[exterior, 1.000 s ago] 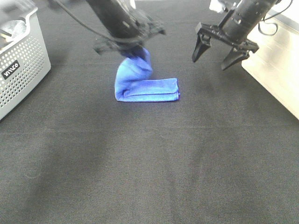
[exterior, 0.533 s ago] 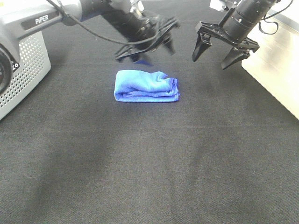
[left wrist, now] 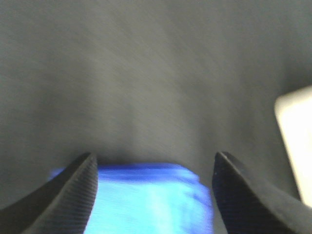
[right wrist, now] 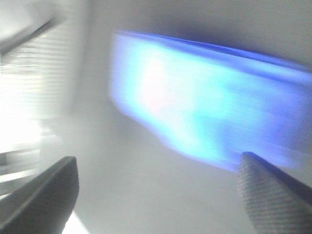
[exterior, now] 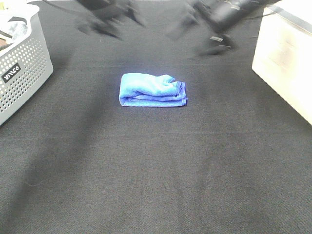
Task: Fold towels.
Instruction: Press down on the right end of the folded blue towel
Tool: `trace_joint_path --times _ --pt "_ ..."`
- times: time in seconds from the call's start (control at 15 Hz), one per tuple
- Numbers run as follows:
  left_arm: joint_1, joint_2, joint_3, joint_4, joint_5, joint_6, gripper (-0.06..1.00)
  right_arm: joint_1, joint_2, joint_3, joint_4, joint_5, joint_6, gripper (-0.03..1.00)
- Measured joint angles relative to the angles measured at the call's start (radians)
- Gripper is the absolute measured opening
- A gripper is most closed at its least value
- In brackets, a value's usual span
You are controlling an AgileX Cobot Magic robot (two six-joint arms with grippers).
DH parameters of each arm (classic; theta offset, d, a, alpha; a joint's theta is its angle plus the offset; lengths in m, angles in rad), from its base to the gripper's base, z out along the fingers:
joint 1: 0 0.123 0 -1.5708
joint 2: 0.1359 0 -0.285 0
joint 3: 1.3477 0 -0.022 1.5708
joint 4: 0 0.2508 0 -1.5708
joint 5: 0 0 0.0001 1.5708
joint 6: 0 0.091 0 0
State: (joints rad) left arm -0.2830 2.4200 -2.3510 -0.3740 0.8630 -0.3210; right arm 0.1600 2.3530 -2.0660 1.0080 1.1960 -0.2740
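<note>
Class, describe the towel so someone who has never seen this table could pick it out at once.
Start with the wide black table, with a grey perforated basket at its left edge and a pale box at its right. Between them, toward the far side, lies the towel, folded into a small bundle. It is the only bright blue thing there.

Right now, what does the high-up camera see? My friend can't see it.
A folded blue towel lies alone in the middle of a black table. The left tool and right tool are blurry at the far edge, touching nothing; a grey basket sits at the left.
</note>
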Motion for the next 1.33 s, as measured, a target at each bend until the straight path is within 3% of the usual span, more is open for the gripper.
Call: trace_joint_path --times 0.13,0.33,0.67,0.8,1.0,1.33 --pt "0.052 -0.008 0.000 0.004 0.034 0.000 0.64 0.066 0.055 0.000 0.126 -0.002 -0.058 0.83" --pt "0.065 -0.008 0.000 0.012 0.064 0.000 0.64 0.144 0.131 0.000 0.257 -0.049 -0.132 0.83" --pt "0.064 -0.008 0.000 0.010 0.097 0.003 0.64 0.085 0.230 0.000 0.266 -0.107 -0.143 0.82" --pt "0.064 -0.008 0.000 0.010 0.108 0.003 0.64 0.048 0.236 0.000 0.227 -0.089 -0.143 0.82" --pt "0.064 -0.008 0.000 0.010 0.111 0.004 0.64 -0.003 0.234 0.000 0.075 -0.076 -0.110 0.82" --pt "0.064 -0.008 0.000 0.014 0.143 0.004 0.64 -0.008 0.169 0.000 -0.120 -0.064 -0.081 0.82"
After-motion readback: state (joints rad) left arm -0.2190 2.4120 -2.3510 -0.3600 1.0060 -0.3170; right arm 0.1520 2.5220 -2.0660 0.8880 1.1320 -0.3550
